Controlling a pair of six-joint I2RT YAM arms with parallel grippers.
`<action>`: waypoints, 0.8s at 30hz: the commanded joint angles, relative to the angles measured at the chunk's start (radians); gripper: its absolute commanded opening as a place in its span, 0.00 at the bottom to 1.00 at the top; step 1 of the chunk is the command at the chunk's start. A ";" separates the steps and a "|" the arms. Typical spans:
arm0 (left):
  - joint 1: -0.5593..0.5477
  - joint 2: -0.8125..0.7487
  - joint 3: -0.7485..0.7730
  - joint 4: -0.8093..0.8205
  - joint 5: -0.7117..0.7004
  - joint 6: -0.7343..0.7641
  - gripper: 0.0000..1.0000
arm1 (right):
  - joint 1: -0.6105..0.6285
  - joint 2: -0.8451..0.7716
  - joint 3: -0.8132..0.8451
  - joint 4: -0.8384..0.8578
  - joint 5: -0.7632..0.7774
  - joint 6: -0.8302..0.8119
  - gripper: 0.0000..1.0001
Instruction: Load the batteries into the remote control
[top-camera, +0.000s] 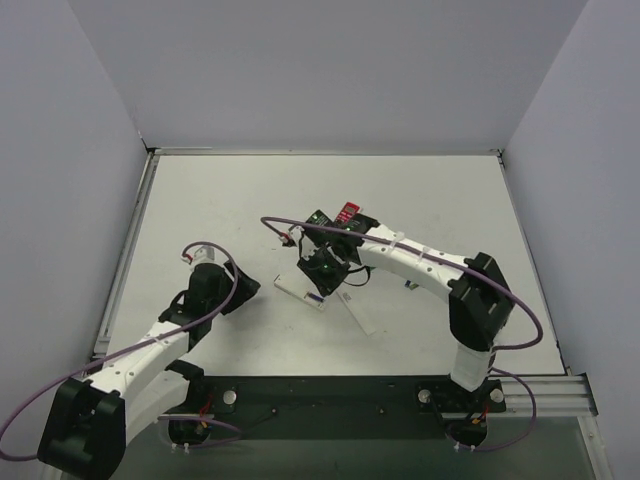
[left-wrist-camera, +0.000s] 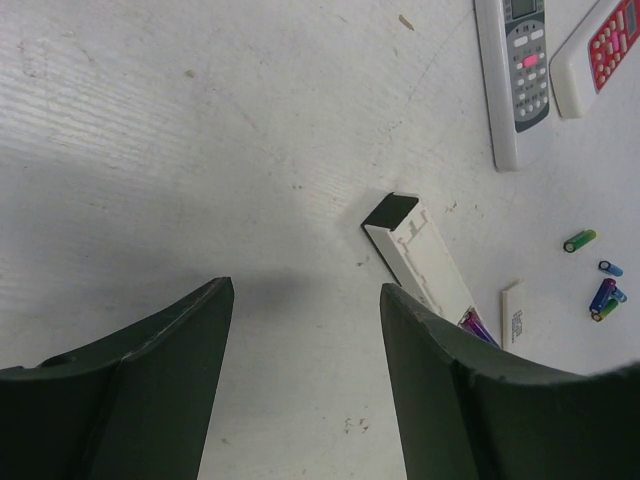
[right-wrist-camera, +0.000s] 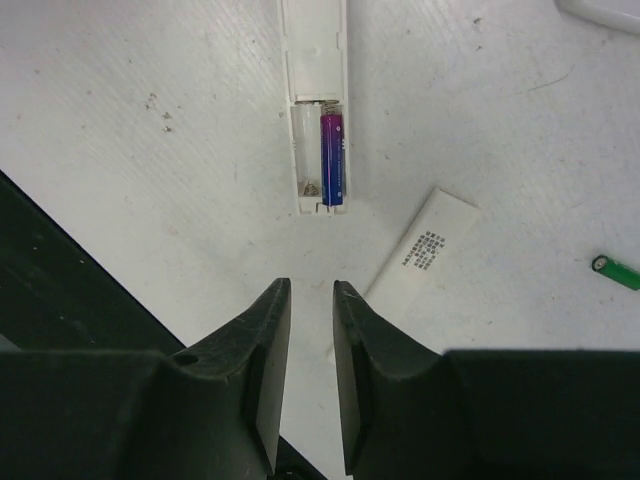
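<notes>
A white remote (right-wrist-camera: 315, 60) lies face down with its battery bay open. One blue-purple battery (right-wrist-camera: 332, 158) sits in the bay's right slot; the left slot shows only a spring. My right gripper (right-wrist-camera: 311, 286) hovers just short of the bay's end, its jaws a narrow gap apart with nothing between them. The loose bay cover (right-wrist-camera: 425, 245) lies beside it, and a green battery (right-wrist-camera: 618, 270) lies further right. My left gripper (left-wrist-camera: 307, 288) is wide open and empty, left of the same remote (left-wrist-camera: 415, 250). Several loose blue and green batteries (left-wrist-camera: 604, 297) lie beyond the remote.
Two more remotes lie at the top right of the left wrist view, one with grey buttons (left-wrist-camera: 520, 70) and one with red buttons (left-wrist-camera: 605, 45). From above, the right gripper (top-camera: 325, 268) covers part of the open remote (top-camera: 298, 292). Grey walls enclose the table (top-camera: 220, 200).
</notes>
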 joint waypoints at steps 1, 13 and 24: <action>-0.025 0.057 0.078 0.097 0.037 0.038 0.71 | -0.042 -0.130 -0.153 0.149 -0.057 0.043 0.17; -0.097 0.292 0.232 0.149 0.010 0.109 0.72 | -0.062 -0.242 -0.451 0.539 -0.020 0.233 0.14; -0.162 0.399 0.269 0.120 -0.052 0.146 0.73 | -0.019 -0.192 -0.433 0.541 0.049 0.180 0.15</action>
